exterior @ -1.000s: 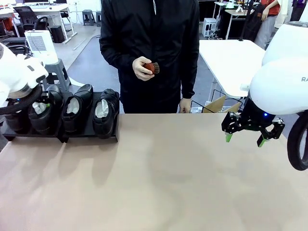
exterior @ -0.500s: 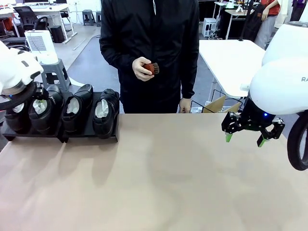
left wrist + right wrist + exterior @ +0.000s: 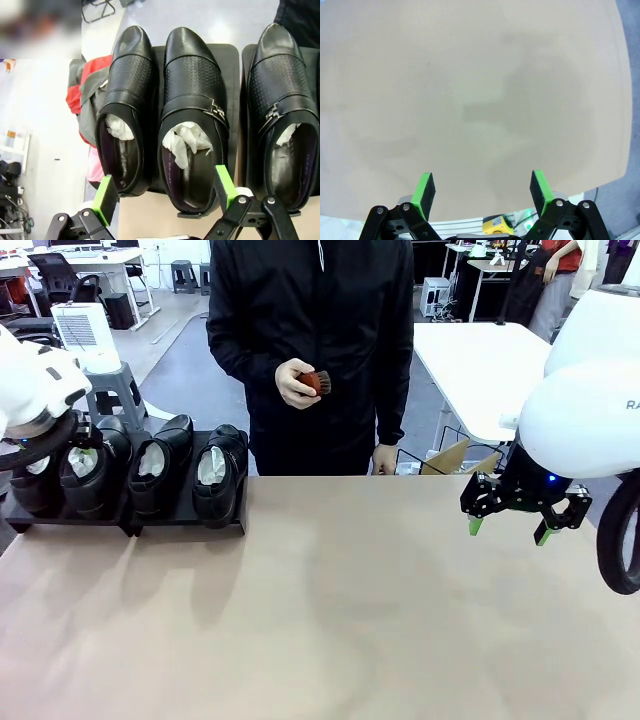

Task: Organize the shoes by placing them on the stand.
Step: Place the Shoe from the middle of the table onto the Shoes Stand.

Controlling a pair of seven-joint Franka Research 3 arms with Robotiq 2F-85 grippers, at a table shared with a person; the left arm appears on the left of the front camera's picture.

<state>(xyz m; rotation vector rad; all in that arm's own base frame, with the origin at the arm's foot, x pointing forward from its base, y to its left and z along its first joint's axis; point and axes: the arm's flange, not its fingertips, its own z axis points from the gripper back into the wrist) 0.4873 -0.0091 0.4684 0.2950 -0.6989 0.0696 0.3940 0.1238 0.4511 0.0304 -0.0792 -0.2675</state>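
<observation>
Looking across the tan table [image 3: 330, 610], most of the smooth matte top is bare, with loads of room from the middle out to 3 o'clock. Four glossy black shoes [image 3: 150, 475] sit side by side on the low matte black stand [image 3: 185, 523] at 10 o'clock, right against the far-left edge, white paper stuffed inside, perforated uppers with metal buckles. The left gripper [image 3: 165, 192] hovers spread wide above the heels, gripping nothing. The right gripper [image 3: 508, 530] hangs wide apart over the 3 o'clock edge, empty. A person's hand [image 3: 292, 382] holds a small reddish-brown brush [image 3: 317, 381].
</observation>
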